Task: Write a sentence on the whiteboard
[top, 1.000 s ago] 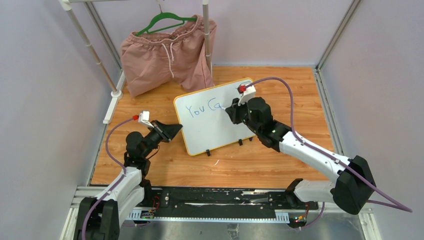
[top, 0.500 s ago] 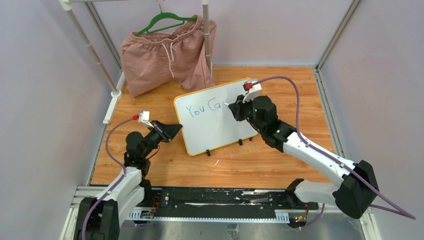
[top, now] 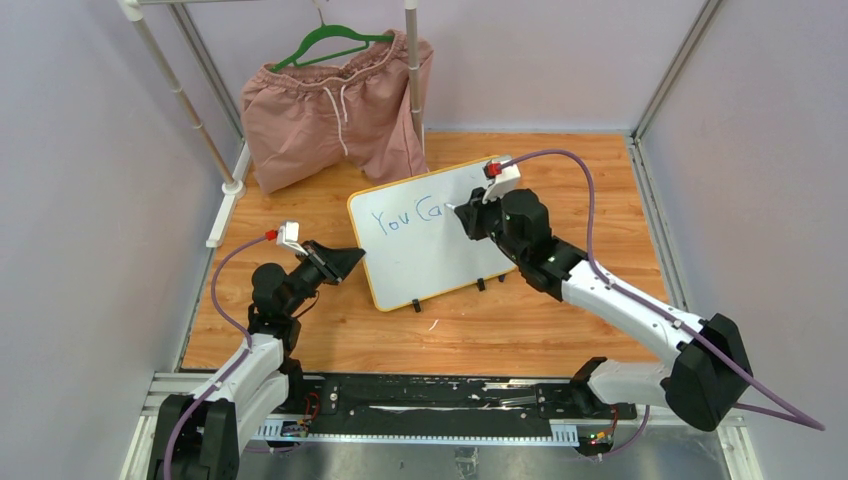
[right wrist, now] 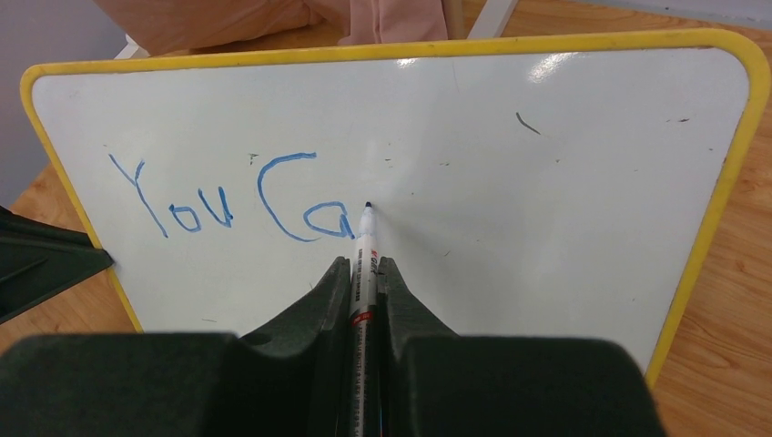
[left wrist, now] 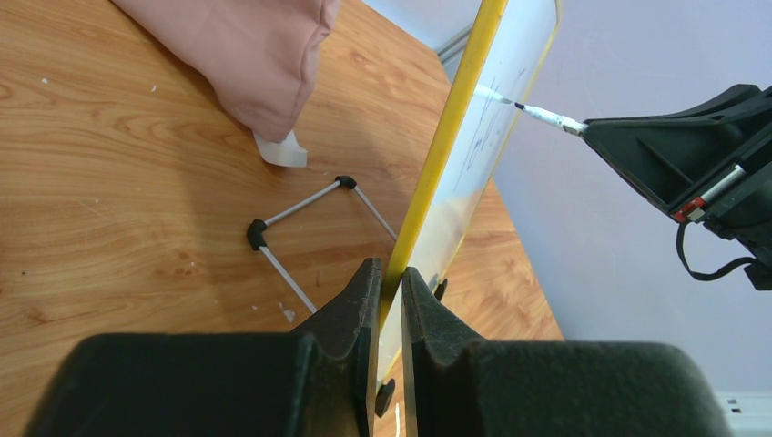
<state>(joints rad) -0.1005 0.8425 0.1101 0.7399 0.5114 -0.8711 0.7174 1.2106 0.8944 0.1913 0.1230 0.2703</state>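
I had the left gripper (left wrist: 390, 271) pinched on the yellow edge of the whiteboard (right wrist: 564, 200), I'd say to steady it against writing pressure. The right gripper (right wrist: 362, 266) was closed on the marker (right wrist: 366, 235), whose tip ahead of it was at the board just past "You Ca", the sentence (right wrist: 228, 205) so far.

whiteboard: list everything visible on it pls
The whiteboard is a glossy white rectangle in a thin yellow frame with rounded corners. It stands propped on the wooden table on small black feet, a wire prop behind it. Blue lettering reads "You Ca"; a few small stray marks dot the right half. The left gripper pinches the frame edge beside the "Y". The marker held by the right gripper has its tip on the surface just past the "a".
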